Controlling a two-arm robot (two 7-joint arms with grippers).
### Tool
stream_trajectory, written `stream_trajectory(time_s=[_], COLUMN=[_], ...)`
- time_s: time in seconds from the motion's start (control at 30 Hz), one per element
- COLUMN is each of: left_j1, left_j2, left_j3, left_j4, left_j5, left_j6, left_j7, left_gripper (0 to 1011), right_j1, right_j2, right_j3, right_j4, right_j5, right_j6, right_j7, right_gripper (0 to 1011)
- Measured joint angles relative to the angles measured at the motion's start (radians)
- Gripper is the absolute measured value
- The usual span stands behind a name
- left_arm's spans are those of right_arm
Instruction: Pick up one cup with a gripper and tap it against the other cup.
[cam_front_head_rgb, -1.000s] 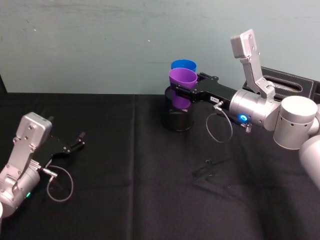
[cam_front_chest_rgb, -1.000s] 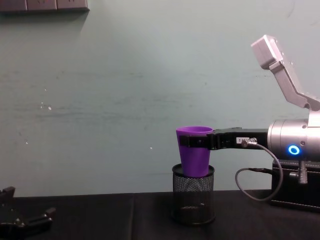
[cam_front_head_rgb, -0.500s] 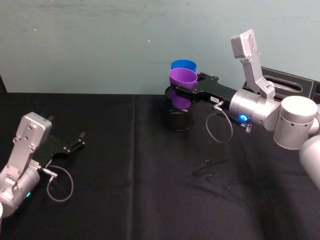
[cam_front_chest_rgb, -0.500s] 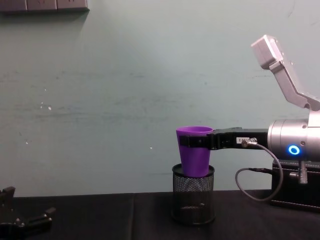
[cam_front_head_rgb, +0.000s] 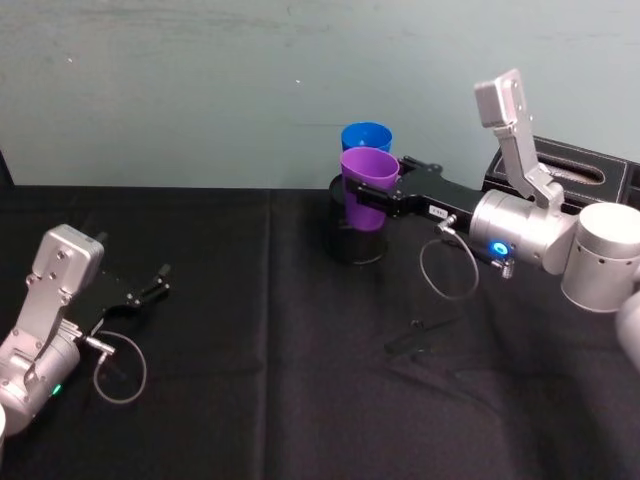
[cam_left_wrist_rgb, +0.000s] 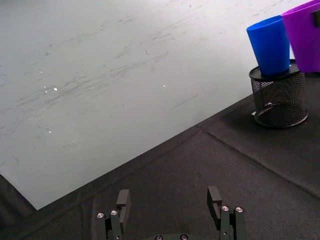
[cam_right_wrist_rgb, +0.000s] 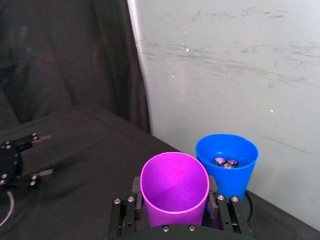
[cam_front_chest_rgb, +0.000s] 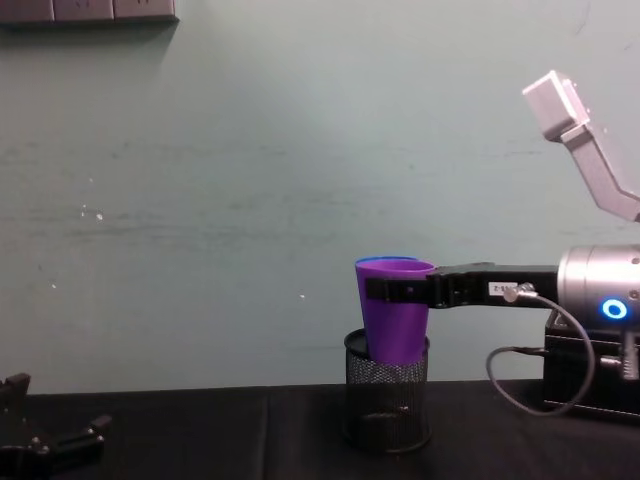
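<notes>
Pinching the purple cup (cam_front_head_rgb: 368, 170) from both sides just below its rim, the right end effector (cam_front_head_rgb: 375, 198) holds it in the air over the middle of the bench's (cam_front_head_rgb: 270, 380) far edge, close to the wall. The cup leans a little, its mouth open upward. Right behind it stands the blue cup (cam_front_head_rgb: 367, 135), upright on top of the upturned black mesh pen holder (cam_front_head_rgb: 358, 245), with a few small dark round bits lying at its bottom. From the chest view the purple cup's foot sits at the holder's top, and the two cups are side by side at the rims; how far apart they are cannot be told. The lift looks done and the tap itself seems done too, with the purple cup being drawn back from the blue one. The next move likely takes the purple cup farther from the blue one and the wall, and lower, with the grip kept firm and the foot kept off the mesh so the holder is not tipped. The left end effector (cam_front_head_rgb: 160, 282) rests spread and unladen near the bench's left edge.
</notes>
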Motion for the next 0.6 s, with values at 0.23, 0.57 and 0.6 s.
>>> stream_trajectory(time_s=[0.23, 0.57, 0.6], left_j1=[0.000, 0.000, 0.000], left_j2=[0.000, 0.000, 0.000], left_j3=[0.000, 0.000, 0.000], left_j4=[0.000, 0.000, 0.000], left_j5=[0.000, 0.000, 0.000], left_j6=[0.000, 0.000, 0.000], left_j7=[0.000, 0.000, 0.000], left_gripper=[1011, 1011, 1011], right_j1=[-0.046, -0.104, -0.117], right_j2=[0.041, 0.099, 0.108], right_j3=[-0.008, -0.019, -0.018], right_j4=[-0.077, -0.180, -0.199], right_j5=[0.020, 0.052, 0.061], right_j6=[0.008, 0.014, 0.018], right_j7=[0.024, 0.038, 0.038], right_gripper=[732, 732, 732])
